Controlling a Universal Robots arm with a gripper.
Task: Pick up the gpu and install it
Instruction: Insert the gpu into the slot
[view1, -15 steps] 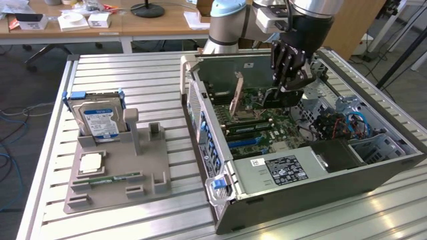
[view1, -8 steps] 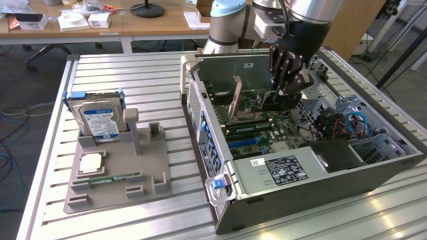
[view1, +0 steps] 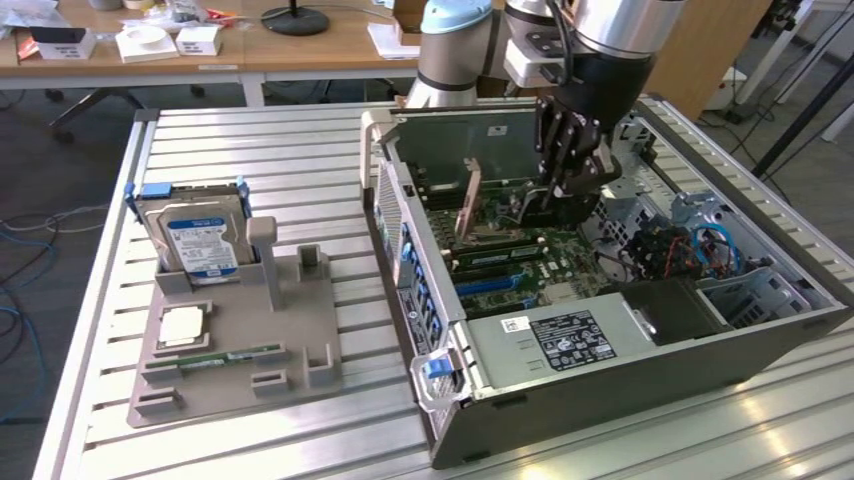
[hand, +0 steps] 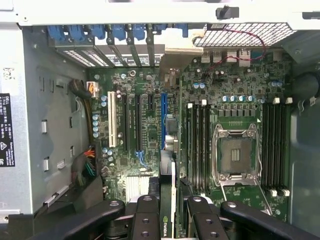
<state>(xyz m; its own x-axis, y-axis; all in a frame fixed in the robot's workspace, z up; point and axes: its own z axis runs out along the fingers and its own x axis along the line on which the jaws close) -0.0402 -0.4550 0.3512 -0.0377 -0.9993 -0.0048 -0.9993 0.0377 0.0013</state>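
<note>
The gpu, edge-on with a green Nvidia logo, is clamped in the end effector above the motherboard slots inside the open computer case. A Dell label sits on the case's power supply. A hard drive stands on the table.

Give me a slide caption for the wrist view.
Claw grips the gpu edge-on over the motherboard slots inside the open computer case.

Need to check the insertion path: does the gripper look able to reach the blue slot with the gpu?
Probably yes. The gripper holds the gpu above the motherboard, and the blue slot lies bare with nothing across it.
</note>
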